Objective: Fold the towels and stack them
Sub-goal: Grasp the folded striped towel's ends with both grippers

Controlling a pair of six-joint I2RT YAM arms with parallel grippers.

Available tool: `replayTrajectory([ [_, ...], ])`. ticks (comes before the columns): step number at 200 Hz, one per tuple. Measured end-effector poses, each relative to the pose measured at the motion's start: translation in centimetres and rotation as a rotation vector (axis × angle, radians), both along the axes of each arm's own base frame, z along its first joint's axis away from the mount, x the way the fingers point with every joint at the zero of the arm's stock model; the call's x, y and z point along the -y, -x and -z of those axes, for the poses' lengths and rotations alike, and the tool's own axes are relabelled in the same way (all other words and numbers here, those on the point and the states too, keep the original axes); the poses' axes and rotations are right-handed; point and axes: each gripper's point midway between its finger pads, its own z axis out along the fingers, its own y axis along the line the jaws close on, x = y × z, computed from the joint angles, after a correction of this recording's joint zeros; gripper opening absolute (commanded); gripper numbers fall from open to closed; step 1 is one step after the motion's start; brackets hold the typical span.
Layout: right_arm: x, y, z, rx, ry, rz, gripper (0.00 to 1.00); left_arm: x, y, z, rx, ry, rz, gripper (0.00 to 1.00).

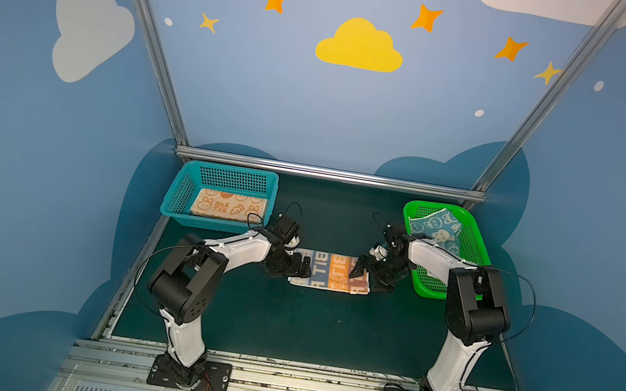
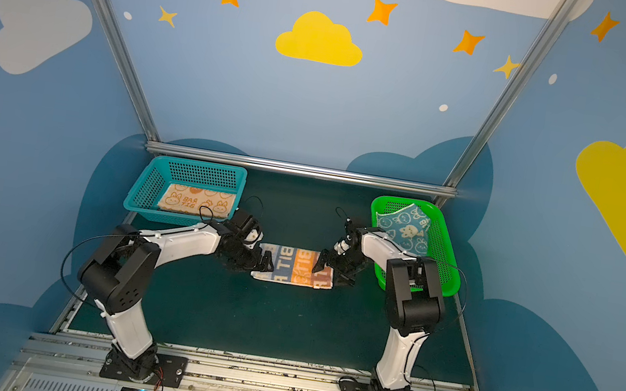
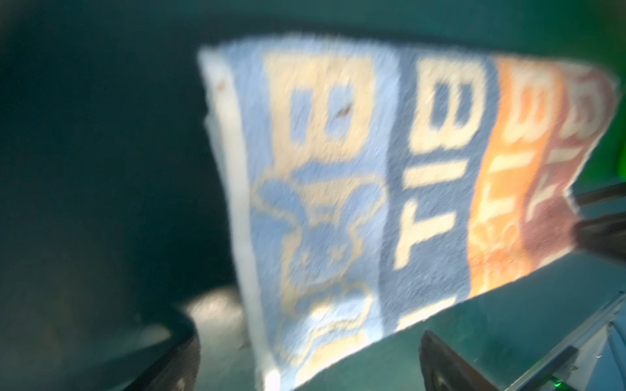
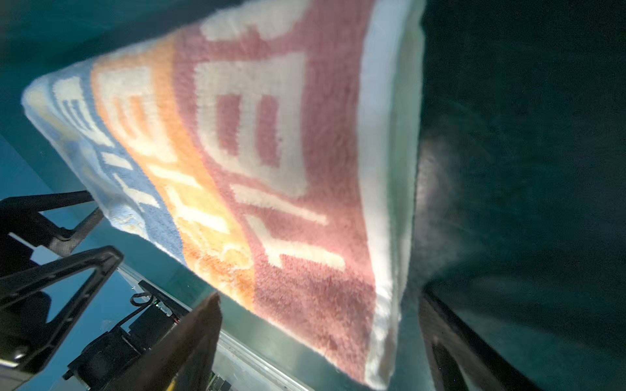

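Note:
The striped towel (image 1: 329, 271) (image 2: 294, 266) with "RABBIT" lettering lies folded into a flat strip on the green table, midway between the arms. My left gripper (image 1: 301, 269) (image 2: 265, 263) sits low at its left end, jaws wide open. In the left wrist view a corner of the towel (image 3: 338, 186) lies between the fingers (image 3: 440, 362), ungripped. My right gripper (image 1: 368, 278) (image 2: 331, 273) is open at the right end, and the pink end of the towel (image 4: 271, 169) reaches between its fingers (image 4: 203, 325). An orange-cream towel (image 1: 230, 205) (image 2: 197, 201) lies folded in the teal basket. A blue-cream towel (image 1: 438, 232) (image 2: 407, 227) lies loosely in the green basket.
The teal basket (image 1: 177, 193) (image 2: 140, 187) stands at the back left and the green basket (image 1: 482, 247) (image 2: 448, 246) at the back right, close behind the right arm. An aluminium rail (image 1: 327, 173) closes the back of the table. The left gripper (image 4: 50, 270) shows in the right wrist view.

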Motion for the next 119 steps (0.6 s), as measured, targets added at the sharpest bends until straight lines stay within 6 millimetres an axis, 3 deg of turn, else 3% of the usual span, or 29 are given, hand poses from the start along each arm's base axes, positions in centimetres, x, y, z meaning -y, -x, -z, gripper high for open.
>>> replayTrajectory([
  [29, -0.1, -0.1, 0.0, 0.005, -0.002, 0.000, 0.90, 0.5, -0.7, 0.1, -0.004, 0.011, 0.000, 0.98],
  [56, -0.5, -0.1, 0.0, 0.007, -0.008, -0.006, 0.90, 0.9, -1.2, 0.2, -0.007, 0.022, -0.011, 0.90],
  [80, -0.9, -0.1, -0.1, 0.013, -0.018, -0.010, 0.90, 1.2, -1.5, 0.6, -0.002, 0.021, -0.013, 0.69],
  [98, -1.3, 0.0, -0.1, 0.015, -0.023, -0.015, 0.90, 1.3, -1.7, 0.9, 0.008, 0.006, -0.006, 0.48],
  [119, -1.7, 0.1, -0.1, 0.017, -0.027, -0.022, 0.90, 1.4, -1.9, 1.3, 0.009, -0.005, -0.010, 0.35],
])
